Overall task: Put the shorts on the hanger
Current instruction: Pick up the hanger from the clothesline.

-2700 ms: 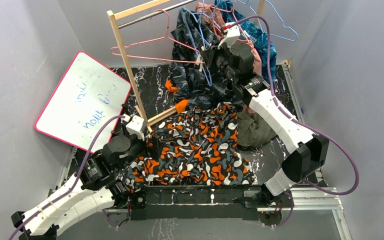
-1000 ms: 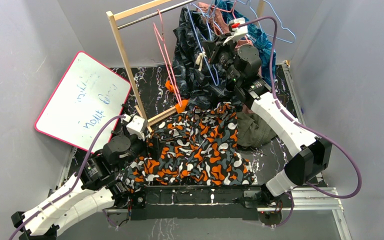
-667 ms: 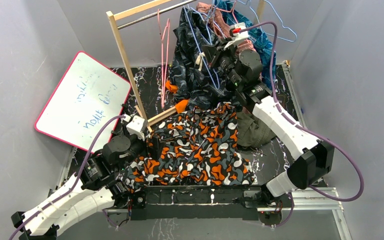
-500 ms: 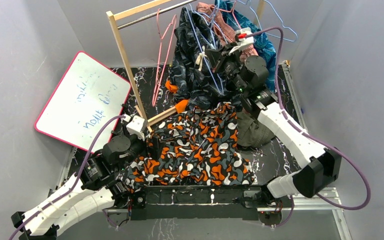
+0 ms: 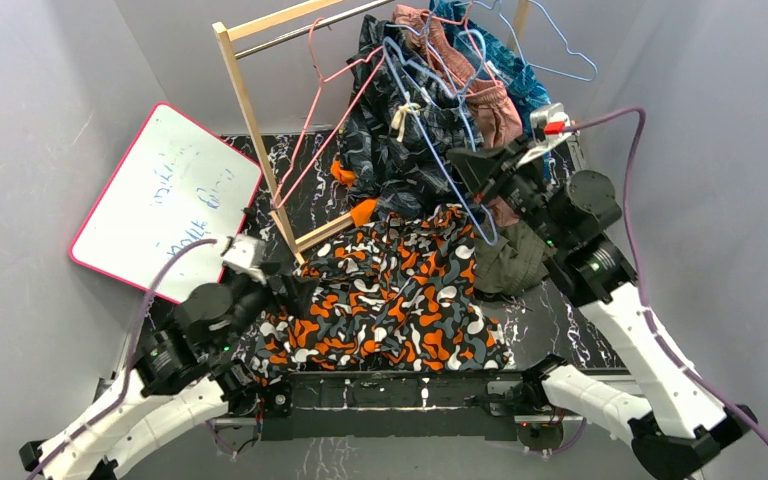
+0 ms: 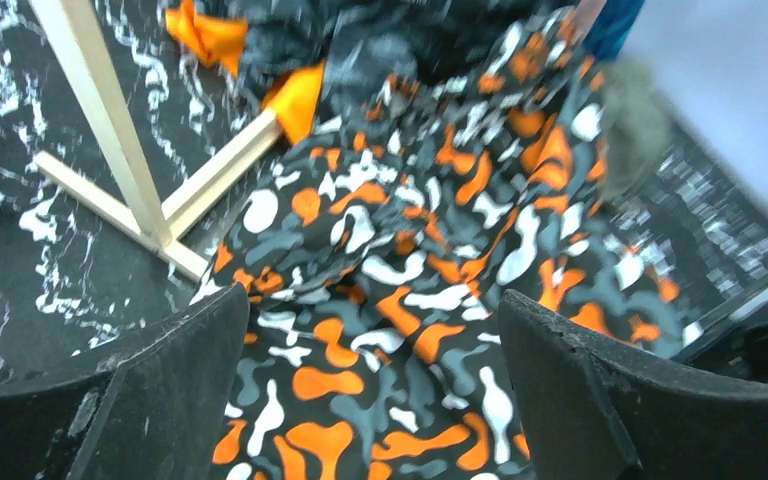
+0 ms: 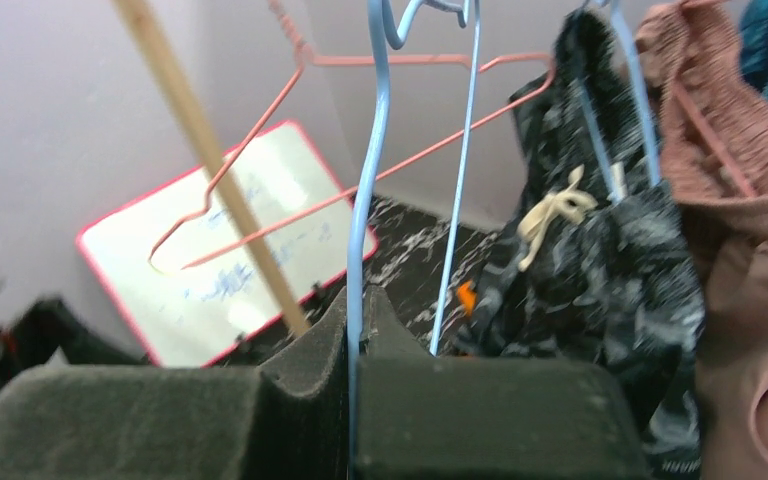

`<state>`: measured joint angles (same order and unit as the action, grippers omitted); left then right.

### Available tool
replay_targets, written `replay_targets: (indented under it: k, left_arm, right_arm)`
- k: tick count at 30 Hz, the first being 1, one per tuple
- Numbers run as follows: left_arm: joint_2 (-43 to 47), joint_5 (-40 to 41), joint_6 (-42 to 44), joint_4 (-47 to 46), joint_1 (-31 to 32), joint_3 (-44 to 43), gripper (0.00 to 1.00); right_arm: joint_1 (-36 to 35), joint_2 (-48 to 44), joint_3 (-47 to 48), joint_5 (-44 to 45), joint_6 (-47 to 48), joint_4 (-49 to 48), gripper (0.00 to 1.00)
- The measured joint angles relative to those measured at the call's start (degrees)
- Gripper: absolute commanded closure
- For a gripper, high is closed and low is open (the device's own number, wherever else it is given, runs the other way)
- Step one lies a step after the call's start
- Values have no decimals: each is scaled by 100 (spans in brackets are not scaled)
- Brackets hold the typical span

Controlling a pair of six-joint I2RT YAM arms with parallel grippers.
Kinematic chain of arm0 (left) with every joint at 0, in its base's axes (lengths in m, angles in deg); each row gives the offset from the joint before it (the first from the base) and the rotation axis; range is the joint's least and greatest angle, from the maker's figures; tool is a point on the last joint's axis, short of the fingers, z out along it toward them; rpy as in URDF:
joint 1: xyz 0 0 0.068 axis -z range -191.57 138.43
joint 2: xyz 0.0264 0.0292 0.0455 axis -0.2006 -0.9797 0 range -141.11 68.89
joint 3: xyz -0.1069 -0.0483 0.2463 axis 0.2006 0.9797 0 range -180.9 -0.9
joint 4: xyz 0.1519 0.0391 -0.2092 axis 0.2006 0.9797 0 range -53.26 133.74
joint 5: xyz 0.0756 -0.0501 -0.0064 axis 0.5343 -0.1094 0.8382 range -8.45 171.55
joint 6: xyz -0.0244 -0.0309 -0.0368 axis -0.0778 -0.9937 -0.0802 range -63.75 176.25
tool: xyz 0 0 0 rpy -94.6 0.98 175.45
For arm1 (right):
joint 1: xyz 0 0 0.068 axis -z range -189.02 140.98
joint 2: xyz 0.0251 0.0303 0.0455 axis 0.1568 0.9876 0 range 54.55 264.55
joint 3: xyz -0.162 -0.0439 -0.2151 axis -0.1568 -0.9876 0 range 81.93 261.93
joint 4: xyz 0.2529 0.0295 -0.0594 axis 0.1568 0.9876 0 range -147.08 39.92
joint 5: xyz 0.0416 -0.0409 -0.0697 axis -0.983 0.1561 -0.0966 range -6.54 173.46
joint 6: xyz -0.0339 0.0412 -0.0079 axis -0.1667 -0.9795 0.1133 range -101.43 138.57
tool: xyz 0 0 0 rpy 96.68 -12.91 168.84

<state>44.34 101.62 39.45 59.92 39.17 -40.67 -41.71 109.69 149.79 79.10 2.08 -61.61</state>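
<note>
You are pinching the hanger (image 7: 370, 180) in the right gripper (image 7: 353, 330), far right, while the left gripper (image 6: 372, 300) is hovering spread over the near, unhung shorts (image 5: 390, 300).

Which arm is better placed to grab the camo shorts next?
Left. The left end effector hovers open over the shorts, while the right end effector is shut on the hanger.

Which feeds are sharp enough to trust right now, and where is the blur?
Top external: sharp, evenly lit. Left wrist: motion-blurred, worst top and right, yet the orange, black, white and grey camouflage shorts read clearly. Right wrist: thin light-blue wire hanger crisp enough in the shut right end effector; background soft.
</note>
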Motion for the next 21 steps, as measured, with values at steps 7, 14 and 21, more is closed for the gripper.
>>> replay_targets:
  k: [7,14,21]
  left_arm:
    - [1180,-428,-225,-549,-2,-380,2]
    - [575,-1620,-348,-1071,-2,-879,2]
    - [133,-2444,-264,-1318,-2,-1143,2]
  right_arm:
    - [0,-1143,-321,-1113,160,1368,100]
    - [0,-1853,-437,-2275,297,2236,100]
    - [0,-2181,-503,-3276,166,2653,100]
